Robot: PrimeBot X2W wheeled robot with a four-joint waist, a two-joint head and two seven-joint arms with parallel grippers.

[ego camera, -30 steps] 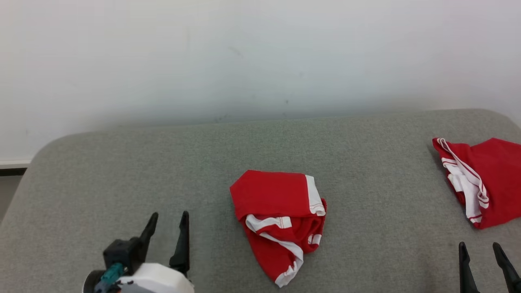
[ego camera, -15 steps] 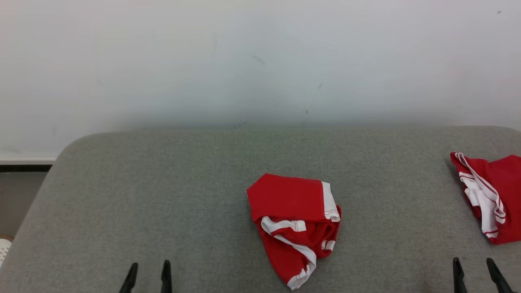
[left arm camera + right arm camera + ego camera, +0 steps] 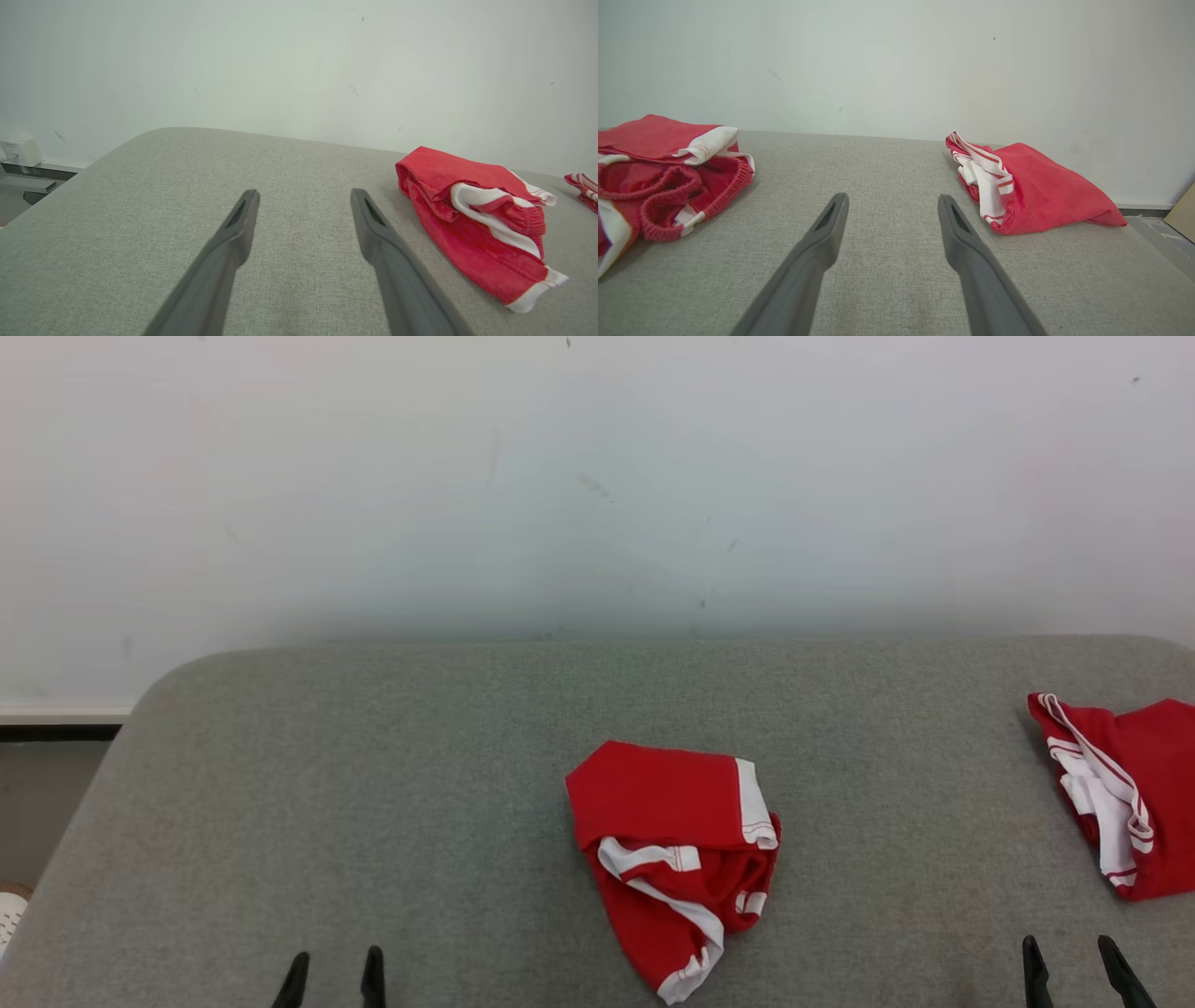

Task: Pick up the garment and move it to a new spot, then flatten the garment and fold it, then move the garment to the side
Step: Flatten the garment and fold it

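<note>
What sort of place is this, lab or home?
Probably a bare test room: grey fabric-covered table against a plain white wall, with a crumpled red garment mid-table and a second red garment at its right edge.

And there's the left gripper (image 3: 337, 956): two slim black fingers (image 3: 219, 261), matte charcoal up close, tapering to blunt tips; a rounded inner bulge behind each tip; the right gripper (image 3: 1068, 943) matches, same dark tapered pair.

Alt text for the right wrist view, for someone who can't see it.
The right gripper, open and empty, points across a grey cushion between two crumpled red-and-white garments, the left garment cropped, the right garment whole; white wall behind.
</note>
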